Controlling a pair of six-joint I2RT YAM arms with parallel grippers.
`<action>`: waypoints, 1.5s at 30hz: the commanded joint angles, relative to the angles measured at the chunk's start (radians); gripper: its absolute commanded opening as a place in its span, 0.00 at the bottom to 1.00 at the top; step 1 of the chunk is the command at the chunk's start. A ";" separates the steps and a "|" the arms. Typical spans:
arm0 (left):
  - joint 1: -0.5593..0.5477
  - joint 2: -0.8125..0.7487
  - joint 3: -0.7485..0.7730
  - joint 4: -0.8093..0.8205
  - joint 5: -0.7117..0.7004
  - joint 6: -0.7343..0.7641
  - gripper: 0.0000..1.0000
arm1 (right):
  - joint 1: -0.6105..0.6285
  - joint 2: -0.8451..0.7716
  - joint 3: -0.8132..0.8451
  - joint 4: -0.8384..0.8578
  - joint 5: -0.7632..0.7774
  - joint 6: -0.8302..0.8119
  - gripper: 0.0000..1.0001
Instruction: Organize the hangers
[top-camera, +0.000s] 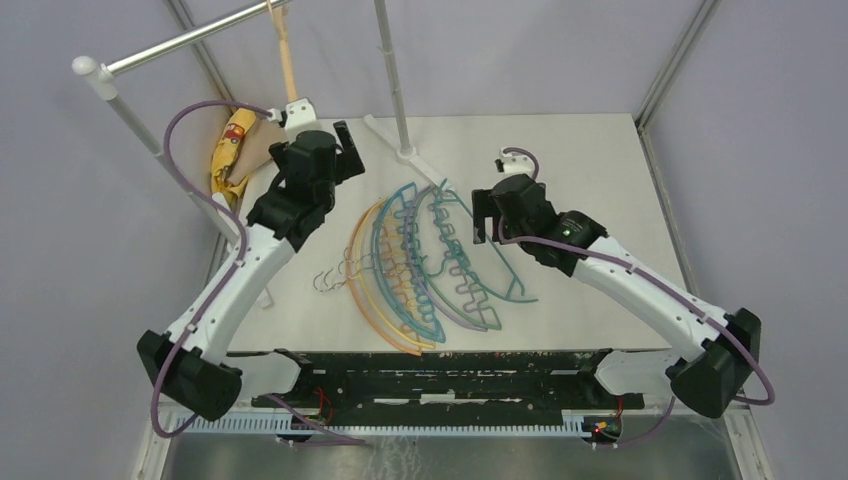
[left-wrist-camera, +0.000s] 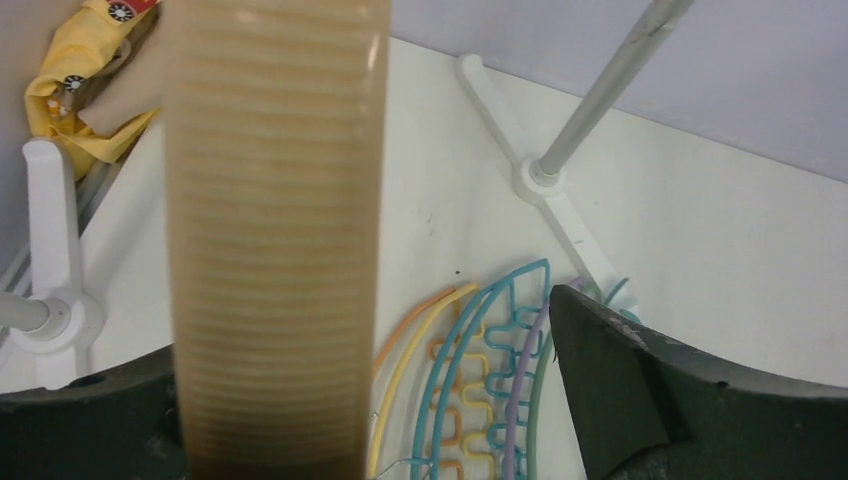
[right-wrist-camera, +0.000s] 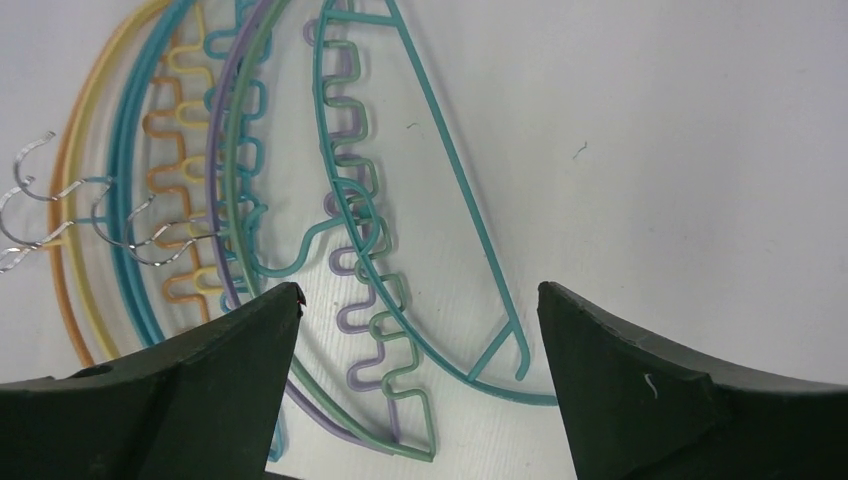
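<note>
Table (top-camera: 600, 180): white, and it bears the rack pole's foot (top-camera: 405, 152), my landmark.
Hangers (top-camera: 420, 265): one fanned pile lying flat, just on the near side of the foot. Their long axes run from the foot toward the arms' bases.
Right gripper (right-wrist-camera: 420, 290): near-right of the foot, jaws apart, the teal hanger (right-wrist-camera: 440, 180) lying under the gap — I judge this the nearer arm.
Left gripper (top-camera: 345, 145): left of the foot, jaws apart, a tan ribbed strip (left-wrist-camera: 275, 230) before its camera — touching or not, I cannot tell.
</note>
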 joint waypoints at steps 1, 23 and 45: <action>0.000 -0.154 -0.113 0.084 0.131 -0.059 0.99 | -0.004 0.102 -0.037 0.075 -0.063 -0.060 0.95; -0.026 -0.343 -0.507 0.132 0.184 -0.154 0.99 | -0.007 0.534 -0.068 0.316 -0.254 -0.053 0.48; -0.029 -0.374 -0.535 0.128 0.221 -0.147 0.99 | -0.012 0.571 -0.138 0.327 -0.254 -0.018 0.41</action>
